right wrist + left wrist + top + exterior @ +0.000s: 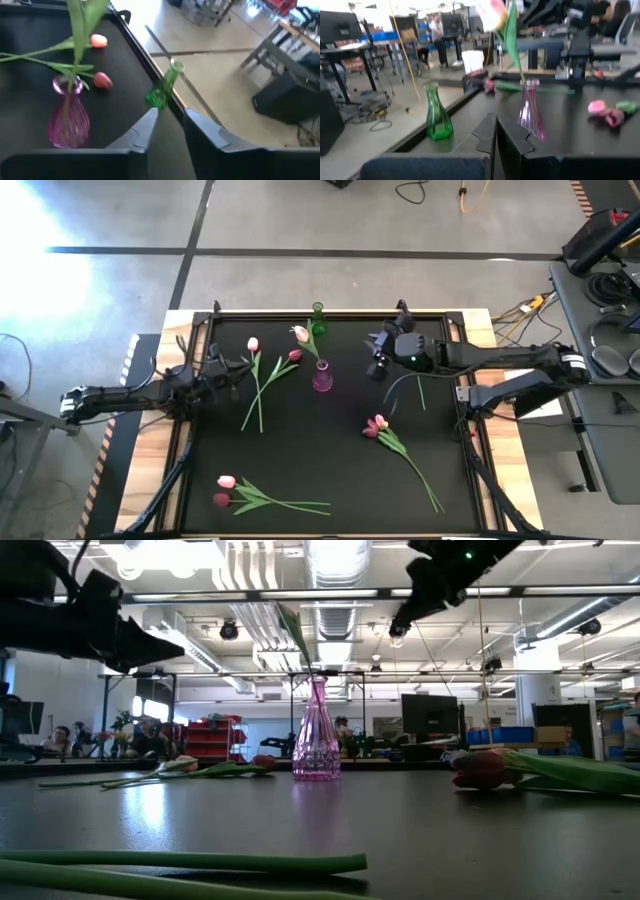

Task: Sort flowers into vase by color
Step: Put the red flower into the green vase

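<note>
Progress: one pale pink tulip stands in the pink vase; the green vase near the far edge looks empty, so I judge most of the sorting still lies ahead.
Left to sort: a pale tulip and a maroon tulip with crossed stems left of the pink vase; a pale and dark pair on the right; another pair at the near edge.
Left gripper: raised at the table's left, beside the crossed stems; fingers closed together, holding nothing.
Right gripper: raised just right of the pink vase, fingers slightly parted and empty.
Materials: both vases are ribbed translucent glass, narrow-necked with swollen bases; the stems are long, thin and flexible-looking; the table is matt black.
</note>
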`<state>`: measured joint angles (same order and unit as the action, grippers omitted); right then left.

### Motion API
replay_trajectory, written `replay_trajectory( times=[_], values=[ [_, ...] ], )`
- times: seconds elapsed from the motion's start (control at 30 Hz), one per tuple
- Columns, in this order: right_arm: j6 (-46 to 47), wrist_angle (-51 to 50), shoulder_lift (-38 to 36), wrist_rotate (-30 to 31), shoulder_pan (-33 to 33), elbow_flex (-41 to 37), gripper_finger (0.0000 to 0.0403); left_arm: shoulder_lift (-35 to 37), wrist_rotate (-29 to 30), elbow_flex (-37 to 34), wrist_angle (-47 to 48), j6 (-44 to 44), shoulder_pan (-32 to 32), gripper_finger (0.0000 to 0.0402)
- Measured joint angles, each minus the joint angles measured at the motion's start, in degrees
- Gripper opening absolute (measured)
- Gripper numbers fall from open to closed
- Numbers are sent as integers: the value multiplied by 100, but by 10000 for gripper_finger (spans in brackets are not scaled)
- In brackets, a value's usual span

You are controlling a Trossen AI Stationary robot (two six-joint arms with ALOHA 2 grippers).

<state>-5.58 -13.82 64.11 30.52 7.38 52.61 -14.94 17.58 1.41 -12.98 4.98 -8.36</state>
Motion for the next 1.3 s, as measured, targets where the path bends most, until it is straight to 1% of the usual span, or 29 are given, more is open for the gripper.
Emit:
replay_trajectory(
  times=[0.1,0.17,0.3,0.4,0.57,0.63,0.7,0.83,0.93,1.03,1.2,1.3],
  values=[
    [112,100,-303,19,17,-522,29,-405,-9,232,361,-243,1,0],
    [115,392,-495,49,17,-916,14,-755,-9,480,776,-468,0,0],
    [222,933,-834,83,15,-1548,13,-1566,-2,1009,1176,-536,-28,0],
    [307,1095,-1035,99,17,-1835,13,-2228,0,1384,1554,-667,-117,0],
    [363,1158,-1282,96,15,-2067,13,-3325,-53,1890,1911,-872,-314,0],
    [374,1154,-1339,96,15,-2113,13,-3744,-66,2057,1963,-742,-358,0],
    [421,1156,-1352,96,15,-2127,13,-4149,-229,2224,1993,-611,-384,5],
    [426,1163,-1330,94,15,-2130,13,-4939,-614,2672,2129,-642,-397,33],
    [423,1165,-1313,94,15,-2130,13,-5497,-609,2976,2368,-661,-443,67],
    [421,1160,-1310,92,15,-2130,13,-5930,-485,3130,2433,-570,-597,107],
    [412,1147,-1306,83,15,-2130,13,-6297,-575,3151,2374,-458,-1085,166],
    [410,1138,-1306,81,15,-2130,13,-6422,-1116,3117,2211,-451,-1402,186]
  ],
)
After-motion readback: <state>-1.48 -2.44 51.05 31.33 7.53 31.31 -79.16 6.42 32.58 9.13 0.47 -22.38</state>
